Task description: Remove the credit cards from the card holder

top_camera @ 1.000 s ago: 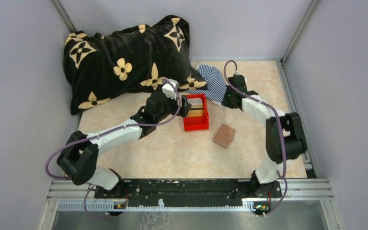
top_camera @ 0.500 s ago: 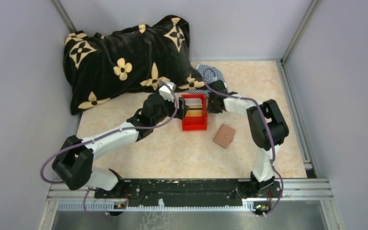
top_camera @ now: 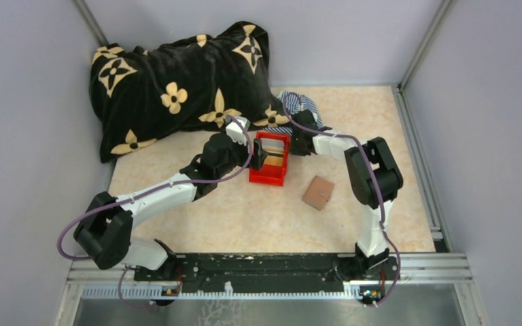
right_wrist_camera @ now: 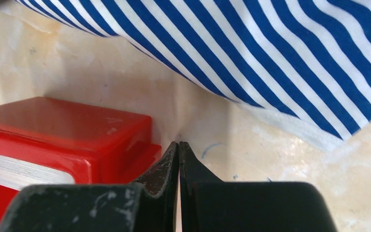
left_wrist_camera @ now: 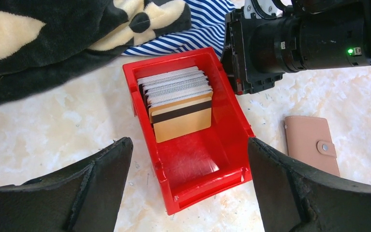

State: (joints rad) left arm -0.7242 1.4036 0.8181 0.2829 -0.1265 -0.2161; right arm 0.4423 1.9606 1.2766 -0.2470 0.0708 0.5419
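Note:
The card holder (top_camera: 318, 193) is a closed reddish-brown wallet lying flat right of the red box (top_camera: 266, 178); its snap tab (left_wrist_camera: 324, 147) is fastened and its inside is hidden. Credit cards (left_wrist_camera: 178, 104), grey ones behind a tan-orange one with a black stripe, stand on edge in the red box (left_wrist_camera: 200, 188). My left gripper (left_wrist_camera: 188, 145) is open, its fingers wide on either side of the box's near end, touching nothing. My right gripper (right_wrist_camera: 178, 144) is shut on nothing, its tips against the box's (right_wrist_camera: 67, 125) outer corner by the far right side.
A black blanket with cream flowers (top_camera: 177, 81) is heaped at the back left. A blue-and-white striped cloth (top_camera: 299, 105) lies just behind the box and over my right gripper's reach. Grey walls close in the table on three sides.
My right arm swung left from the striped cloth to the red box and its jaws closed. The box slid left and turned a little. The left gripper stayed open and shifted slightly.

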